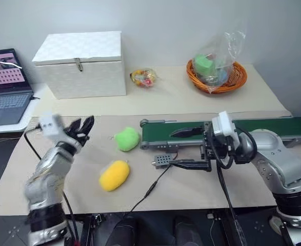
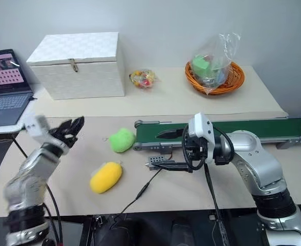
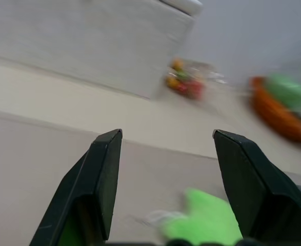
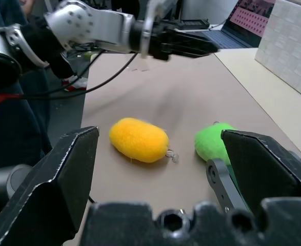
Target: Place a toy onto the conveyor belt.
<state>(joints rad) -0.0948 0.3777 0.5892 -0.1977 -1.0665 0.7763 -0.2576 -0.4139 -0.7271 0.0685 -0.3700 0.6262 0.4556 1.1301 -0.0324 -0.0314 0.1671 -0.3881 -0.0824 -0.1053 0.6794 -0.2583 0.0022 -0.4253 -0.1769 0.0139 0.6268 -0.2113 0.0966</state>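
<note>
Two plush toys lie on the brown mat: a green toy (image 1: 127, 139) right by the left end of the conveyor belt (image 1: 273, 126), and a yellow toy (image 1: 114, 175) nearer the front. My left gripper (image 1: 83, 128) is raised to the left of both toys, pointing to the back and right, open and empty. In the left wrist view its fingers (image 3: 106, 174) stand wide apart, with the green toy (image 3: 204, 223) low between them. My right gripper (image 1: 183, 148) is open and empty at the belt's left end, one finger over the belt and the other in front of it.
A white box (image 1: 81, 64) and a laptop (image 1: 5, 84) stand at the back left. A small bag of sweets (image 1: 143, 77) and an orange basket (image 1: 235, 79) holding a plastic bag sit at the back. A black cable (image 1: 150, 189) runs from the belt to the table's front edge.
</note>
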